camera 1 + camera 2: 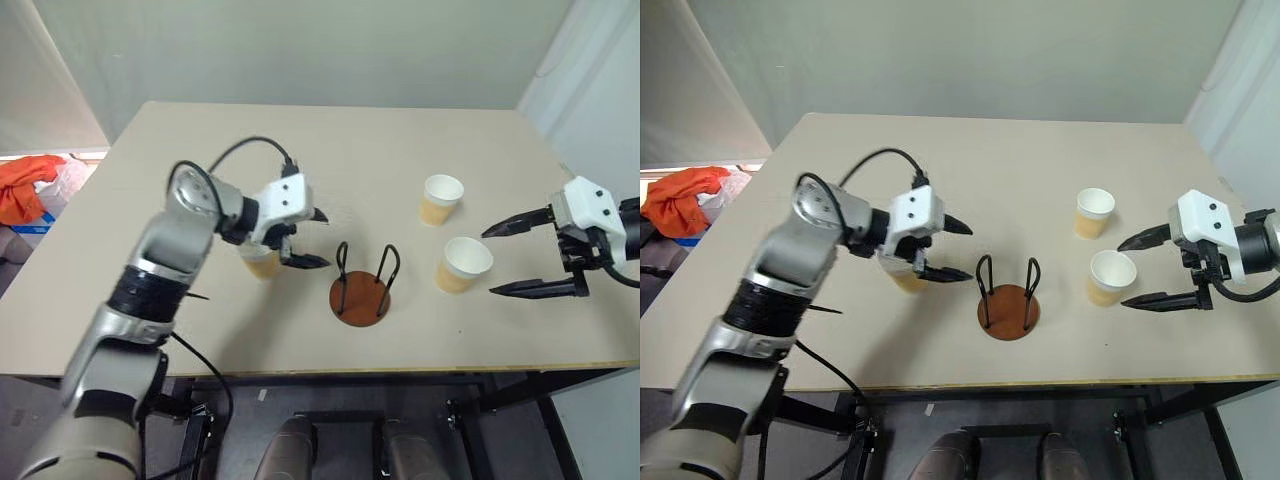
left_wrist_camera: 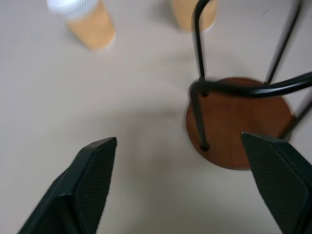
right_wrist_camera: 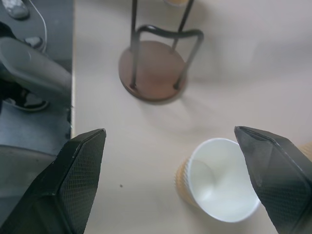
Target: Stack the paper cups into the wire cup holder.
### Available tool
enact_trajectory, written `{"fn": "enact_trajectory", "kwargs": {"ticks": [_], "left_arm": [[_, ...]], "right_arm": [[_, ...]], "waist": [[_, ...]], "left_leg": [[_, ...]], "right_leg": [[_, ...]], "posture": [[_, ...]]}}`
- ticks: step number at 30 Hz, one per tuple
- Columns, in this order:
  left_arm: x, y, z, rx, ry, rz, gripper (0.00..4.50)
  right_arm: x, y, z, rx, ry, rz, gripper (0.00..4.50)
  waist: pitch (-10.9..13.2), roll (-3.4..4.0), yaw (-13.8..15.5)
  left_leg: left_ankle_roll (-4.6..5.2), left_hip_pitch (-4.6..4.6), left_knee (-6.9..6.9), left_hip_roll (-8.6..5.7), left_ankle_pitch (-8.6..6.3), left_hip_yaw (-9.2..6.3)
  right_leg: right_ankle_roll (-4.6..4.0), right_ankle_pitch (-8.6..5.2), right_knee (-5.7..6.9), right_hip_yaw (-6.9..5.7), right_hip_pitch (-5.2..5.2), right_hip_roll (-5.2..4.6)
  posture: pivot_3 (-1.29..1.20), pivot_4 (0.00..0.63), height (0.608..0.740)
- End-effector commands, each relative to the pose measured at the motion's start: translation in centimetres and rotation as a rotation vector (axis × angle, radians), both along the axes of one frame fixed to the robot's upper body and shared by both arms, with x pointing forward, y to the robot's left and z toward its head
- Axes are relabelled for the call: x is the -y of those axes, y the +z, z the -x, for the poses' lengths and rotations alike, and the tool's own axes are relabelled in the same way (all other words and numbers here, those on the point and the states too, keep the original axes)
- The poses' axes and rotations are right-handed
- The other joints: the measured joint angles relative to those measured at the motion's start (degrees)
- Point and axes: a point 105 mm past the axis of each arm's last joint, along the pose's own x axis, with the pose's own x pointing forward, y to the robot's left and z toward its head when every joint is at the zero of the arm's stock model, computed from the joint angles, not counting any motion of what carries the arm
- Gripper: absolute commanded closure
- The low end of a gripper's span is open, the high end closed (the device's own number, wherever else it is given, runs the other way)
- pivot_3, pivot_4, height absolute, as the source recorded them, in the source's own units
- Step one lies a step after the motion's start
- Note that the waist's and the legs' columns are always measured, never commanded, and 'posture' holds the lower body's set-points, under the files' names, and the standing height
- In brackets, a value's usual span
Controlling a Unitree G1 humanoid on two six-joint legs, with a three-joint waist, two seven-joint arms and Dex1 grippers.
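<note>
A pale beige table (image 1: pixel 400 150) stands before a plain light wall, with an orange cloth (image 1: pixel 25 185) off the table's left edge. The holder (image 1: pixel 361 285) stands upright near the front edge, about mid-table, its brown disc flat on the surface and both wire loops empty. Three cups stand upright on the table, none in the holder. One cup (image 1: pixel 262 261) sits left of the holder, mostly hidden behind the left gripper (image 1: pixel 312 238); that gripper's jaws stand wide apart, with the cup just behind them and not gripped. A second cup (image 1: pixel 462 264) stands right of the holder, and a third cup (image 1: pixel 441 199) stands right of the holder and farther back. The right gripper (image 1: pixel 525 259) hangs right of the holder, pointing toward it, jaws spread wide, with the second cup just ahead of the fingertips and untouched; its wrist view shows this cup (image 3: pixel 219 180) between the two fingers (image 3: pixel 80 170).
</note>
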Motion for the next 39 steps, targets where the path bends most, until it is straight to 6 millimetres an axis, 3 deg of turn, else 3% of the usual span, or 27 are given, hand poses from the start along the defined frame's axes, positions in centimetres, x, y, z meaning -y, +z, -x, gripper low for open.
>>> {"fn": "enact_trajectory", "kwargs": {"ticks": [1, 4, 9, 13, 16, 19, 21, 24, 31, 39], "left_arm": [[-1.9, 5.8, 2.1, 0.150, -0.062, 0.035, 0.05], [-4.0, 9.0, 5.8, 0.135, -0.124, 0.073, 0.05], [-7.8, 13.4, 9.1, 0.059, -0.039, 0.321, 0.05], [-10.4, 11.7, 9.9, -0.024, 0.096, 0.422, 0.05], [-10.3, 10.2, 10.6, -0.082, 0.132, 0.466, 0.05], [-10.7, 6.5, 10.7, -0.171, 0.206, 0.464, 0.05], [-10.3, 5.6, 11.3, -0.163, 0.191, 0.535, 0.05], [-10.1, 6.0, 11.8, -0.097, 0.189, 0.651, 0.05], [-10.6, 6.7, 12.3, -0.045, 0.242, 0.704, 0.05], [-11.3, 5.7, 12.4, 0.011, 0.323, 0.720, 0.05]], "right_arm": [[0.2, -0.1, -0.6, 0.035, 0.005, 0.043, 0.00], [0.5, -0.9, -1.5, 0.056, -0.023, 0.092, 0.00], [0.8, -2.1, -2.2, 0.057, -0.034, 0.116, 0.00], [0.7, -2.6, -3.1, 0.077, -0.053, 0.123, 0.00], [0.6, -2.8, -3.4, 0.080, -0.052, 0.128, 0.00], [0.2, -2.7, -3.8, 0.087, -0.042, 0.125, 0.00], [0.3, -3.2, -4.0, 0.084, -0.044, 0.141, 0.00], [0.4, -3.8, -4.3, 0.081, -0.046, 0.162, 0.00], [-0.1, -4.4, -4.6, 0.068, -0.028, 0.169, 0.00], [-0.4, -4.9, -5.0, 0.068, -0.015, 0.184, 0.00]], "waist": [[0.0, 0.00, -0.1], [0.0, -0.01, -0.5], [0.0, 0.02, -0.8], [0.0, 0.31, -1.1], [0.0, 0.20, -1.0], [0.0, 0.24, -1.3], [0.0, 0.24, -1.3], [0.1, 0.08, -1.1], [0.0, 0.14, -1.2], [0.0, 0.14, -1.3]], "left_leg": [[0.00, -0.01, -0.04, 0.01, 0.00, 0.00], [-0.01, -0.06, -0.26, 0.01, 0.00, -0.01], [-0.04, -0.08, -0.61, 0.07, -0.02, -0.01], [-0.09, -0.01, -0.74, 0.14, -0.04, -0.02], [-0.18, -0.02, -0.65, 0.18, 0.01, -0.09], [-0.30, -0.02, -0.60, 0.15, 0.04, -0.13], [-0.33, 0.01, -0.60, 0.11, 0.06, -0.12], [-0.46, 0.02, -0.59, 0.15, 0.15, -0.15], [-0.62, 0.10, -0.59, 0.15, 0.25, -0.19], [-0.69, 0.09, -0.61, 0.19, 0.27, -0.20]], "right_leg": [[-0.02, -0.01, 0.01, 0.00, -0.04, 0.00], [-0.11, -0.06, 0.00, 0.01, -0.19, -0.01], [-0.32, -0.18, 0.07, -0.06, -0.41, -0.05], [-0.48, -0.28, 0.13, -0.05, -0.46, -0.06], [-0.49, -0.29, 0.26, -0.11, -0.47, -0.06], [-0.58, -0.24, 0.22, -0.07, -0.46, -0.06], [-0.60, -0.25, 0.28, -0.02, -0.46, -0.07], [-0.70, -0.29, 0.41, -0.08, -0.50, -0.06], [-0.77, -0.28, 0.67, -0.07, -0.54, -0.03], [-0.85, -0.32, 0.70, -0.07, -0.57, 0.01]], "posture": [[0.00, 0.150, 0.740], [0.00, 0.150, 0.740], [0.00, 0.150, 0.740], [0.00, 0.150, 0.740], [0.00, 0.150, 0.740], [0.00, 0.150, 0.740], [0.00, 0.150, 0.740], [0.00, 0.150, 0.740], [0.00, 0.150, 0.740], [0.00, 0.150, 0.740]]}}
